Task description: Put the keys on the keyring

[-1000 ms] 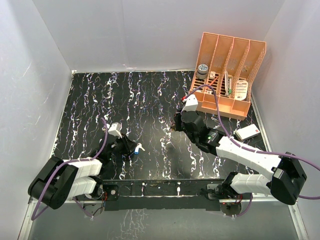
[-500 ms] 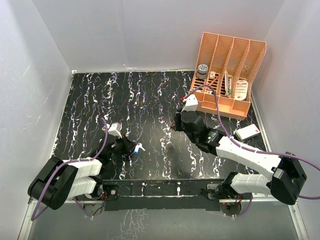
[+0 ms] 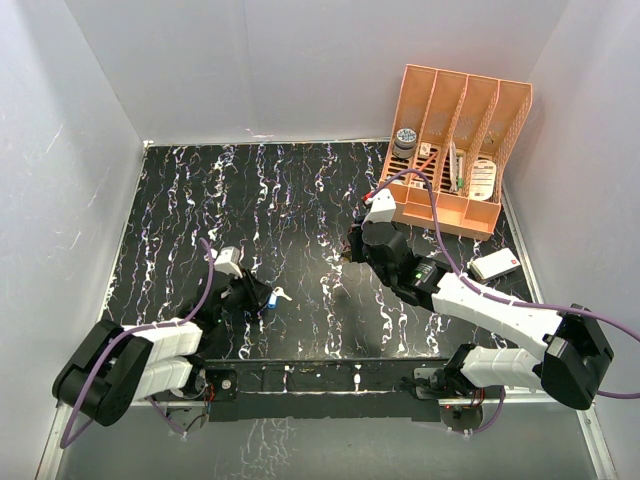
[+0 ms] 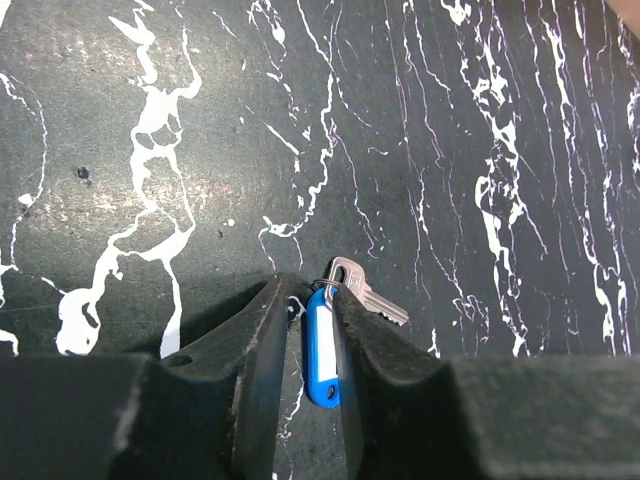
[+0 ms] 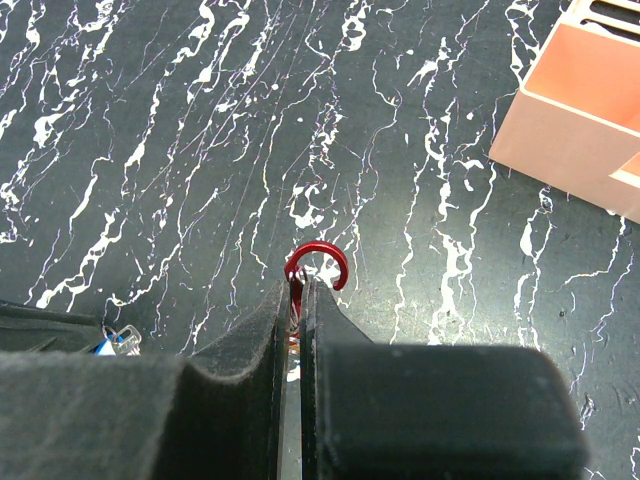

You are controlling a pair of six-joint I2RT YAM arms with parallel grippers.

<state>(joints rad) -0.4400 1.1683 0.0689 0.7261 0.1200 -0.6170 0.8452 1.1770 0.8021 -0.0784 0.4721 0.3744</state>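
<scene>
One of the keys (image 4: 365, 292), silver with a blue plastic tag (image 4: 322, 345), lies on the black marbled table. The tag sits between the fingers of my left gripper (image 4: 312, 295). It leans on the right finger, and a strip of table shows between it and the left finger, so the jaws stand slightly open. In the top view this key (image 3: 280, 295) is at the tip of the left gripper (image 3: 262, 297). My right gripper (image 5: 300, 288) is shut on the keyring (image 5: 320, 262), a red wire loop sticking out past its fingertips. From above, the right gripper (image 3: 352, 250) is near the table's middle right.
An orange file organiser (image 3: 460, 150) holding small items stands at the back right; its corner (image 5: 580, 130) shows in the right wrist view. A small white box (image 3: 495, 265) lies near the right wall. White walls enclose the table on three sides.
The left arm has shifted slightly towards the near edge, and the blue-tagged key has turned a little at its fingertips. The right arm and the keyring have not moved.
</scene>
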